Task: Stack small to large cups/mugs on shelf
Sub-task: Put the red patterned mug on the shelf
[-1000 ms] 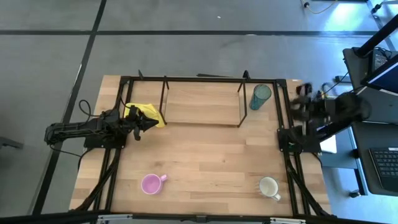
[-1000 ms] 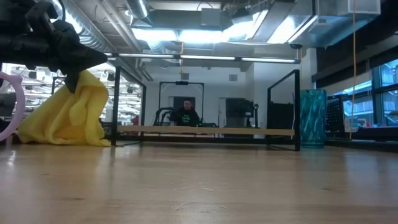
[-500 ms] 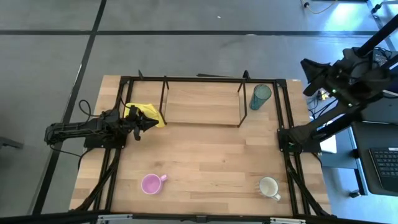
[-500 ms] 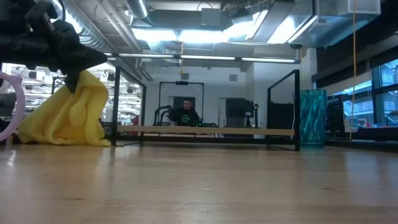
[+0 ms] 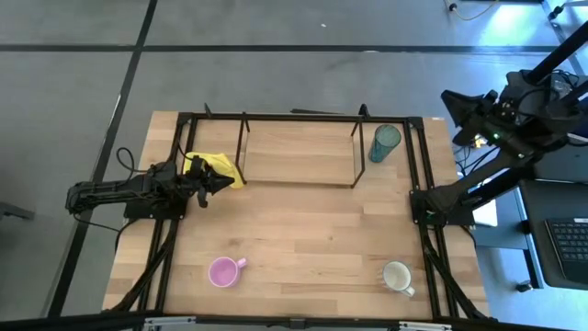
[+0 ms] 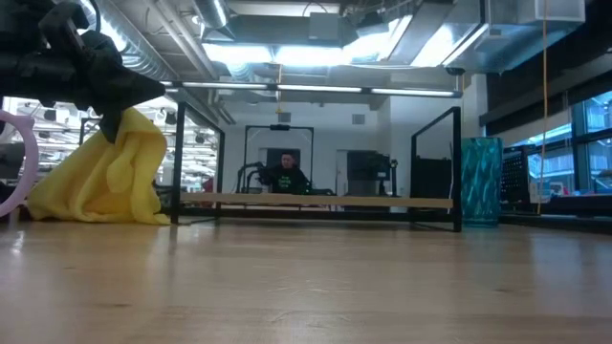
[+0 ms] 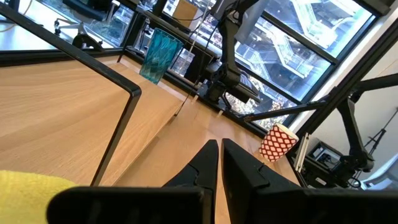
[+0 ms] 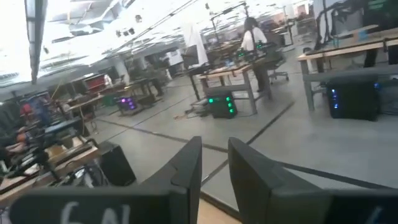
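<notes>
The teal tumbler stands upright on its base on the table, just right of the shelf. The pink mug and the white mug stand upright near the near edge; the white mug's side shows a red pattern. My left gripper is shut and empty, low by the shelf's left end, beside the yellow cloth. My right gripper is raised beyond the table's far right corner, its fingers a little apart, facing the room.
The yellow cloth lies heaped at the shelf's left post. Thin black rods frame the shelf, and black rails run along the table's sides. Bare wood stretches between the shelf and the two mugs. A person sits far behind.
My right arm has swung up and toward the far edge, from beside the table's right rail to a raised spot off the far right corner, then nearly stopped. The left arm, the cups and the cloth have kept still.
</notes>
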Tool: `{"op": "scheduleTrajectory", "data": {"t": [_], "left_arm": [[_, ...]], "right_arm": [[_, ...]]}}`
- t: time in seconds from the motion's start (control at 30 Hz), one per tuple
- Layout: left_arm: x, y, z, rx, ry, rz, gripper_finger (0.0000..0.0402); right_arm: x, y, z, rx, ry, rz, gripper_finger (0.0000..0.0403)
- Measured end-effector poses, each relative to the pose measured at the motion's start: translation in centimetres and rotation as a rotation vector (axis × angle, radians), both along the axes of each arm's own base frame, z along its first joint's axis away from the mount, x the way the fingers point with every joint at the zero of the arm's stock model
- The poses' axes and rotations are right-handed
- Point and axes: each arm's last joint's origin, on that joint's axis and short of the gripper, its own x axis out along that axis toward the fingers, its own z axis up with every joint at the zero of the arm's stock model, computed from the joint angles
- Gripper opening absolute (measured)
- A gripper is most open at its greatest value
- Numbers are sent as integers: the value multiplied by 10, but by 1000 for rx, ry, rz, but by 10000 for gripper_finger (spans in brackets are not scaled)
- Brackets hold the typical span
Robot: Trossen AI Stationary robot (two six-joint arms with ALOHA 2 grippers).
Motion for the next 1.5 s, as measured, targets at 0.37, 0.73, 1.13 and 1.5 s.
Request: {"op": "scheduleTrajectory", "data": {"t": [0.37, 0.73, 1.13, 1.5], "left_arm": [[0, 0, 0, 0, 1, 1, 14], [0, 0, 0, 0, 1, 0, 14], [0, 0, 0, 0, 1, 0, 14], [0, 0, 0, 0, 0, 0, 14]], "right_arm": [[8, 7, 1, -58, 8, 194, 81], [1, 0, 3, -83, 252, -58, 81], [6, 15, -19, 321, 417, 519, 81], [40, 36, -107, 397, 951, 386, 81]]}}
